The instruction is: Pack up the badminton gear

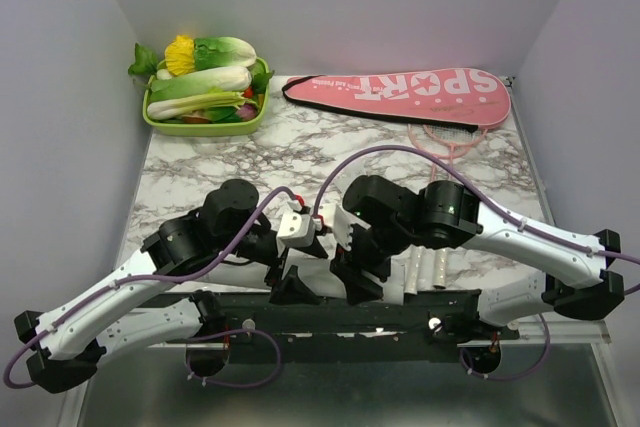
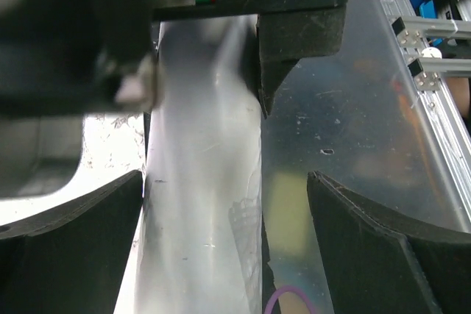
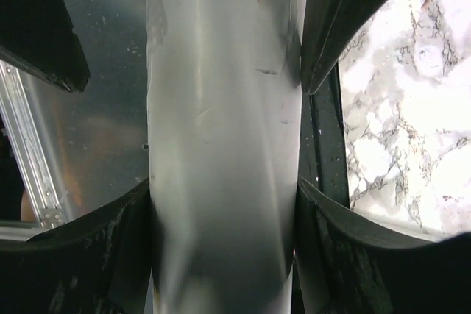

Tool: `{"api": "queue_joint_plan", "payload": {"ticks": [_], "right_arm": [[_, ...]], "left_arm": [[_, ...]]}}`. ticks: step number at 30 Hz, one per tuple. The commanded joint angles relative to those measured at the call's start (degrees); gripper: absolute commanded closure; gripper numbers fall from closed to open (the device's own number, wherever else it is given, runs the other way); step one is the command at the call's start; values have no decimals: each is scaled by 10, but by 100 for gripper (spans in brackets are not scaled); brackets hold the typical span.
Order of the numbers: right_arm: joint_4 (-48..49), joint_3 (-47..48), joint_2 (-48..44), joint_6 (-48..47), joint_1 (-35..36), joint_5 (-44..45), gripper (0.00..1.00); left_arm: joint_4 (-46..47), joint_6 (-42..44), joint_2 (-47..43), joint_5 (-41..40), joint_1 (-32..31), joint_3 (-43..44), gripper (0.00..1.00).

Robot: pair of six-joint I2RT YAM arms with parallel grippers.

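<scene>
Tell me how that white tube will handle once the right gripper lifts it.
The white tube looks smooth and glossy, so it may slip in the right gripper, which pinches its rounded sides. Being cylindrical, it would probably roll if released on the marble table. Extending well past the grip, it may tilt.

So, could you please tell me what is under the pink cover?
Part of a pink racket seems to stick out from under the cover at its near edge; the remainder, and anything else beneath, is covered.

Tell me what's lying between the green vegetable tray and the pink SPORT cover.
Nothing: the top view shows only a narrow strip of bare marble table between the green tray and the pink cover.
</scene>
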Motion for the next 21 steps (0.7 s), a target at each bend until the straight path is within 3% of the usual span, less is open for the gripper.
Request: {"api": "queue_joint_plan", "payload": {"ticks": [1, 8, 14, 21], "right_arm": [[-7, 40, 8, -13, 10, 14, 59], [2, 70, 1, -3, 11, 51, 60], [30, 54, -19, 5, 11, 62, 60], [42, 45, -38, 6, 11, 31, 60]], "left_arm": [[-16, 11, 17, -41, -23, 0, 1], [-25, 17, 42, -86, -54, -1, 1], [-25, 16, 43, -115, -58, -2, 9], [-13, 11, 42, -202, -59, -8, 3]]}}
